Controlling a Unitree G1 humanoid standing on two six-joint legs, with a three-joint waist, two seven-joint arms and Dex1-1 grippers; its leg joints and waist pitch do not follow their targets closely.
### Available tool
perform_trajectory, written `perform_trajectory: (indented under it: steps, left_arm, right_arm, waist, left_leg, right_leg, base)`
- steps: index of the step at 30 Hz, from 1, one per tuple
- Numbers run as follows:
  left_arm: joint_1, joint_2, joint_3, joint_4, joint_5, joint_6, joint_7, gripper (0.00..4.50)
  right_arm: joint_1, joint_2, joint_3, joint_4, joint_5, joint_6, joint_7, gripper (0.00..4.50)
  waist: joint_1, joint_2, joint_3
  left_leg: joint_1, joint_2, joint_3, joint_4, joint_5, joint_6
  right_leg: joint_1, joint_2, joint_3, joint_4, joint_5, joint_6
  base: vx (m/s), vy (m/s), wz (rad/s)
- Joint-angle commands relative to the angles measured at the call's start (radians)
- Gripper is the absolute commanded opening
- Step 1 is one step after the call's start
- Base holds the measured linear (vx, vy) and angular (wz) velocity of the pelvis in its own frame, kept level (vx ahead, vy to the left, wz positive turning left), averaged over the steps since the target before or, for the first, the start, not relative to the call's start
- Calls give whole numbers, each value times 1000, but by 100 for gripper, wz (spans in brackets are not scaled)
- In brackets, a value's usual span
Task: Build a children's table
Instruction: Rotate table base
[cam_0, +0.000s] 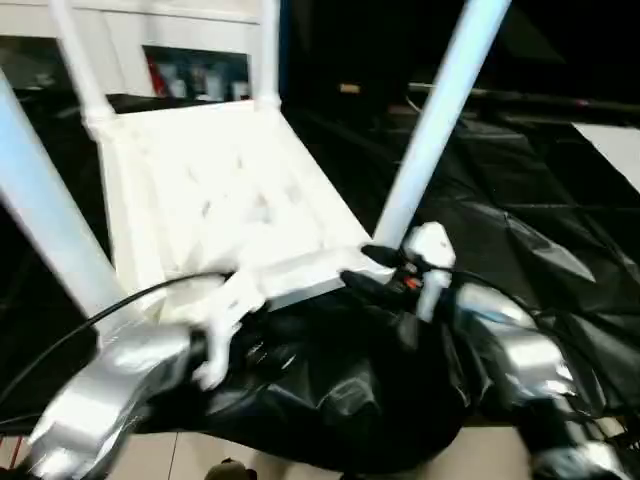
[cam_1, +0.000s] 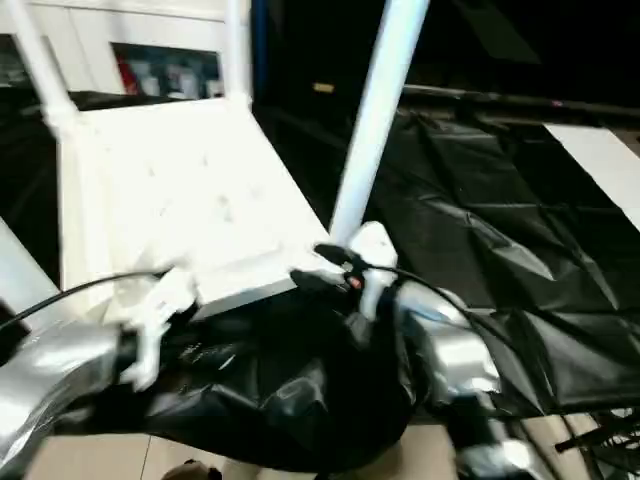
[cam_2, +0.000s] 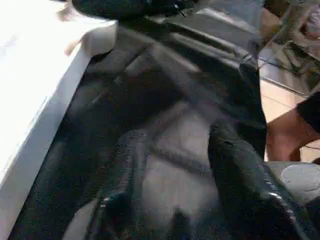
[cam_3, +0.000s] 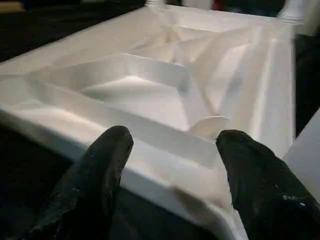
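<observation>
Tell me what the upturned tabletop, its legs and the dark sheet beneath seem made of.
Tabletop: likely moulded plastic, white, smooth, with ribs cast into the underside. Legs: white smooth tubes, probably plastic; material uncertain. Sheet: thin black plastic film, glossy, creased and wrinkled.

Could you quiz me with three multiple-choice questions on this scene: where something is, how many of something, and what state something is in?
1. Where does the tabletop lie?
A. on black sheeting
B. on a wooden bench
C. on the robot's arm

2. How many legs stand up from it?
A. none
B. one
C. four

3. How are the right gripper's fingers?
A. clamped on a leg
B. spread apart, near the tabletop's edge
C. shut around a cable

Answers:
1 A: the black sheeting spreads under and around the tabletop.
2 C: a leg rises at each corner in the head views.
3 B: the right wrist view shows a gap between both fingers, with the ribbed underside beyond.
</observation>
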Motion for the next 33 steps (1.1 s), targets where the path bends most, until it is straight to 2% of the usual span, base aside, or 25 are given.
perform_trajectory:
  steps: [1,4,5,7,8,9,10,11,12,13,14,16,17,19,20,22,23,25,26,27,28,29,30,32,33]
  left_arm:
    - [55,46,44,-75,-36,68,26,239]
    - [106,74,74,-110,-56,91,29,267]
    - [140,90,89,-125,-60,96,23,267]
    - [206,124,121,-145,-59,100,8,285]
    - [238,137,142,-154,-60,102,0,300]
    - [243,139,146,-155,-61,102,-2,306]
    - [262,145,166,-157,-56,94,-5,309]
    - [280,156,186,-159,-58,89,-3,313]
    - [313,181,234,-164,-74,85,-10,323]
    - [315,183,238,-164,-76,85,-11,337]
    - [324,191,255,-165,-84,88,-16,347]
    - [343,208,285,-166,-92,80,-24,355]
    - [364,223,333,-162,-101,59,-38,365]
    - [381,239,396,-149,-109,18,-61,392]
    - [379,247,438,-136,-114,-4,-77,399]
    - [363,250,467,-123,-123,-21,-85,424]
    - [316,249,511,-103,-155,-47,-88,436]
    - [292,246,524,-98,-180,-56,-91,446]
    - [255,235,523,-91,-215,-59,-97,446]
    - [239,228,514,-87,-227,-74,-96,448]
    - [230,224,507,-85,-233,-80,-97,448]
    - [213,215,495,-83,-244,-94,-98,448]
    - [193,202,485,-79,-251,-104,-94,448]
    - [144,171,462,-65,-264,-116,-83,448]
    - [126,161,453,-59,-268,-122,-80,448]
  right_arm:
    - [-59,14,-28,109,-50,-40,-118,318]
    - [-105,26,-49,194,-67,-59,-193,318]
    - [-135,30,-63,248,-74,-59,-244,318]
    - [-193,41,-86,351,-86,-79,-340,318]
    - [-224,47,-100,405,-90,-94,-385,318]
    - [-231,47,-103,416,-89,-95,-394,318]
    - [-251,48,-111,450,-88,-101,-414,318]
    - [-273,48,-115,490,-90,-116,-430,318]
    - [-313,47,-119,558,-96,-146,-459,318]
    - [-316,47,-120,563,-96,-148,-461,318]
    - [-327,46,-121,582,-98,-156,-468,318]
    - [-347,46,-125,614,-97,-170,-471,318]
    - [-366,45,-130,641,-95,-188,-466,318]
    - [-382,42,-133,659,-92,-207,-450,318]
    - [-385,39,-132,661,-93,-220,-432,318]
    - [-382,38,-129,658,-93,-233,-408,318]
    - [-369,34,-118,643,-87,-254,-348,318]
    - [-355,30,-112,628,-83,-262,-316,318]
    - [-324,21,-104,593,-80,-265,-281,318]
    - [-307,12,-102,578,-81,-269,-272,318]
    - [-295,7,-103,566,-80,-271,-271,318]
    - [-271,-1,-112,540,-71,-268,-263,318]
    - [-250,-7,-118,512,-62,-258,-259,318]
    - [-200,-17,-123,444,-55,-247,-253,318]
    - [-184,-19,-126,423,-55,-246,-247,318]
  waist:
    - [-10,11,-48]
    - [-20,10,-49]
    - [-26,9,-47]
    - [-33,10,-47]
    - [-34,2,-48]
    - [-32,5,-48]
    - [-27,8,-46]
    - [-29,6,-44]
    - [-32,5,-47]
    - [-32,5,-47]
    - [-33,4,-50]
    - [-31,6,-50]
    - [-32,3,-54]
    - [-34,2,-54]
    - [-30,5,-54]
    - [-29,8,-54]
    - [-28,9,-55]
    - [-29,8,-54]
    - [-27,18,-56]
    - [-26,15,-57]
    - [-24,20,-58]
    - [-25,16,-59]
    - [-22,18,-61]
    - [-18,28,-60]
    - [-19,23,-60]
  left_leg:
    - [29,61,-43,-83,-422,-50]
    - [30,59,-46,-82,-440,-63]
    - [35,58,-46,-78,-465,-67]
    - [31,57,-50,-80,-482,-73]
    - [37,57,-45,-77,-491,-76]
    - [42,56,-46,-74,-496,-75]
    - [51,55,-40,-72,-517,-78]
    - [53,54,-42,-71,-542,-82]
    - [44,55,-48,-76,-549,-86]
    - [44,55,-48,-76,-549,-86]
    - [40,57,-47,-80,-542,-88]
    - [43,55,-44,-79,-541,-88]
    - [32,55,-46,-81,-518,-83]
    - [26,56,-43,-82,-489,-77]
    - [33,55,-38,-78,-481,-73]
    - [32,57,-39,-81,-477,-74]
    - [33,56,-39,-80,-485,-73]
    - [30,58,-41,-83,-486,-77]
    - [32,57,-41,-83,-484,-82]
    - [33,58,-39,-83,-475,-80]
    - [33,58,-38,-82,-458,-80]
    - [28,58,-38,-83,-445,-77]
    - [31,59,-36,-82,-424,-77]
    - [31,56,-34,-80,-417,-75]
    - [31,56,-34,-80,-419,-74]
  right_leg:
    - [13,-90,53,-98,-588,-83]
    - [12,-90,52,-98,-610,-74]
    - [4,-88,52,-97,-609,-75]
    - [8,-88,49,-98,-625,-69]
    - [0,-86,49,-101,-634,-57]
    - [-3,-86,51,-100,-634,-55]
    - [-13,-79,54,-105,-621,-51]
    - [-15,-79,51,-104,-615,-58]
    - [-4,-80,49,-98,-604,-57]
    - [-4,-80,49,-98,-604,-57]
    - [-2,-79,51,-90,-564,-63]
    - [-5,-77,55,-89,-537,-73]
    - [5,-81,57,-82,-509,-85]
    - [7,-80,60,-79,-478,-94]
    - [3,-78,62,-79,-457,-100]
    - [5,-76,62,-74,-438,-105]
    - [6,-74,61,-74,-439,-107]
    - [11,-75,61,-70,-419,-120]
    - [13,-75,61,-69,-404,-123]
    - [13,-75,62,-69,-391,-127]
    - [14,-76,64,-65,-362,-138]
    - [19,-76,63,-64,-350,-141]
    - [19,-76,64,-62,-327,-147]
    - [22,-74,65,-64,-325,-146]
    - [22,-74,65,-65,-332,-147]
  base:
    - [0,0,0]
    - [0,0,0]
    - [0,0,0]
    - [0,0,0]
    - [0,0,0]
    - [0,0,0]
    - [0,0,0]
    - [0,0,0]
    - [0,0,0]
    - [0,0,0]
    - [0,0,0]
    - [0,0,0]
    - [0,0,0]
    - [0,0,0]
    - [0,0,0]
    - [0,0,0]
    - [0,0,0]
    - [0,0,0]
    - [0,0,0]
    - [0,0,0]
    - [0,0,0]
    - [0,0,0]
    - [0,0,0]
    - [0,0,0]
    - [0,0,0]
